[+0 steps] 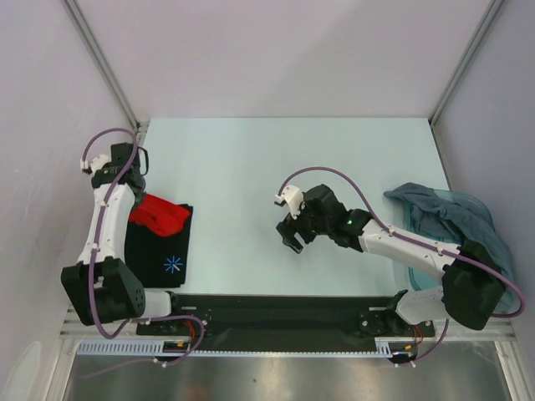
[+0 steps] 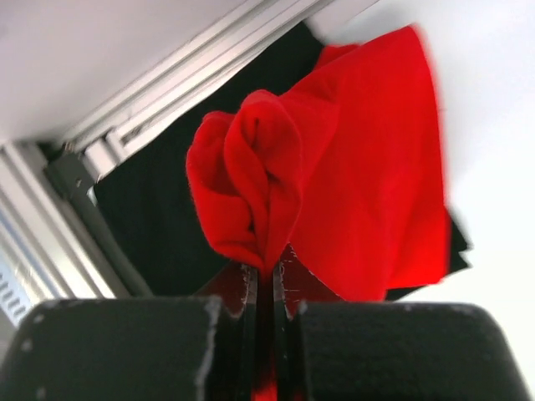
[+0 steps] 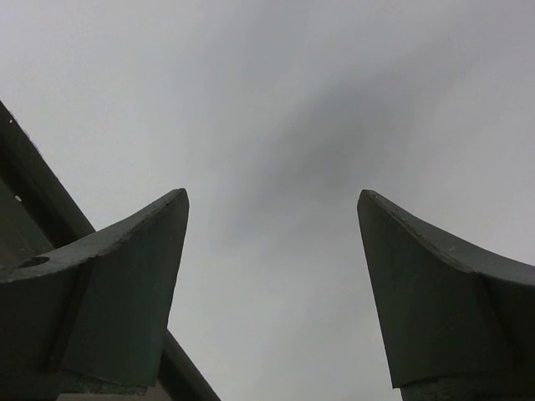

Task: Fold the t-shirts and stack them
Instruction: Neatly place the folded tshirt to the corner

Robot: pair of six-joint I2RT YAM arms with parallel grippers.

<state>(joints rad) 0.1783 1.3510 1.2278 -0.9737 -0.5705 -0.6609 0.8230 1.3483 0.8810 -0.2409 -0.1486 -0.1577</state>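
Nearest you, along the front edge of the surface [image 1: 251, 167], runs the black rail [image 1: 276, 313] that carries both arm bases. Just beyond it on your left lies the black t-shirt [image 1: 163, 246], folded into a flat rectangle. Its blue-white starburst print [image 1: 173, 265] faces up close to the near end of the cloth.

On the far end of that black t-shirt sits the red t-shirt [image 1: 160, 215], bunched rather than flat and overlapping the black cloth's far left corner. Your left pincer [image 2: 269, 266] is pressed together on a gathered fold of the red t-shirt. In the left wrist view the two fingers [image 2: 242, 292] meet with only a thin layer of red cloth between them. A rounded hump of fabric rises just past the tips, and the rest of the shirt spreads away over the black one.

Toward the middle of the surface, your right pincer [image 1: 292, 238] hangs over a bare stretch with its jaws spread wide and nothing between them. The right wrist view shows only a plain pale ground between the two fingers [image 3: 125, 284]. This pincer is well apart from every shirt.

At the right edge, level with that pincer and a little farther back, the teal-grey t-shirt lies in a rumpled heap, partly draped over the side of the surface.
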